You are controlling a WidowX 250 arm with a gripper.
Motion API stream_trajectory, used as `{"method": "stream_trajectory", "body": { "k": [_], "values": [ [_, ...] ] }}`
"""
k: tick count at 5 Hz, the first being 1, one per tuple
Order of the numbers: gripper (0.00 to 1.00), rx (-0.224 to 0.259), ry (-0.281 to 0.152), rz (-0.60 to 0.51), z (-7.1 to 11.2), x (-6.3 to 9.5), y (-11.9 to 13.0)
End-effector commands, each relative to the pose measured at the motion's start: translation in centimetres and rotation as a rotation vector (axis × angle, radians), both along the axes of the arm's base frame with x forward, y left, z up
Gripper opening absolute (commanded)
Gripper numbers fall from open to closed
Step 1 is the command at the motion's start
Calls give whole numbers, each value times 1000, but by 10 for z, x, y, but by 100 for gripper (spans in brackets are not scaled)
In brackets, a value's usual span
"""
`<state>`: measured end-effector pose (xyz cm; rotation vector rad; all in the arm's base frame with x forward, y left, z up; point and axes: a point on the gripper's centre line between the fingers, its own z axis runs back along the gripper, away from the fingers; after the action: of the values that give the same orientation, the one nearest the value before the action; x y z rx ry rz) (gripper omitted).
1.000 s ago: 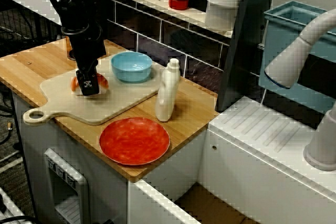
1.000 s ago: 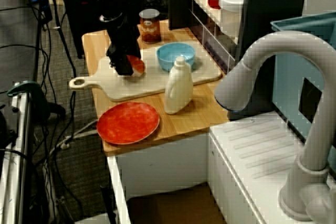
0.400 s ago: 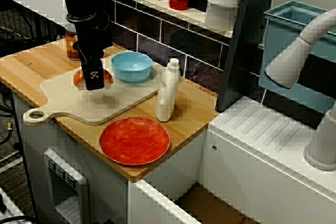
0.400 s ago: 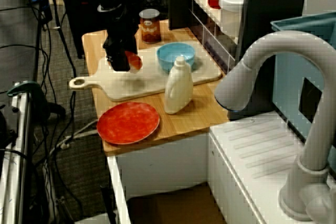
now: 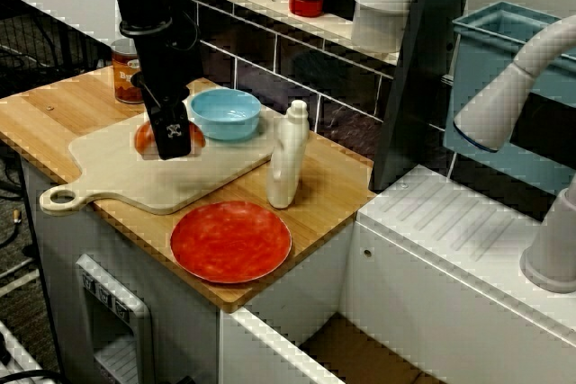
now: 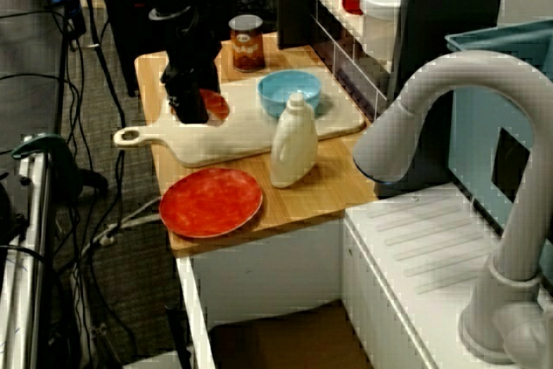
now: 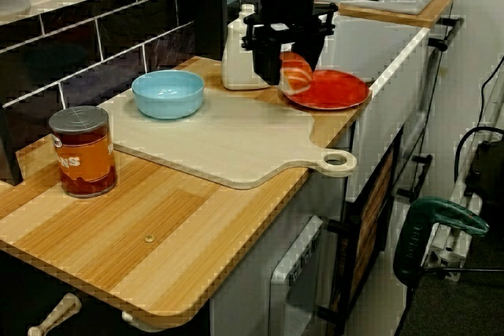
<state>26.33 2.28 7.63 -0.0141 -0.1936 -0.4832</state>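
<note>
So the pincer (image 5: 171, 139) is clamped down on a small orange-and-white striped piece (image 7: 298, 75), with the jaws only as far apart as the piece is wide, and in the low view along the bench you can see it poking out between them. It's hanging a bit above the pale cutting board (image 5: 126, 173), not touching it, just beside the blue bowl (image 5: 225, 112). The white bottle (image 5: 286, 157) and red plate (image 5: 230, 241) sit further along the bench (image 5: 54, 110), and the orange can (image 7: 81, 151) is off at the other end.
</note>
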Motion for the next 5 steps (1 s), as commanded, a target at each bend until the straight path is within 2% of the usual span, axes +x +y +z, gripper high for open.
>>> {"method": "stream_trajectory", "body": {
  "k": [1,2,3,5],
  "values": [
    [0,13,-62,38,7,-5,-42],
    [0,-15,-66,131,5,-8,-55],
    [0,-16,-88,157,0,-9,-66],
    [0,-39,-94,212,-11,-12,-80]
  ]
}}
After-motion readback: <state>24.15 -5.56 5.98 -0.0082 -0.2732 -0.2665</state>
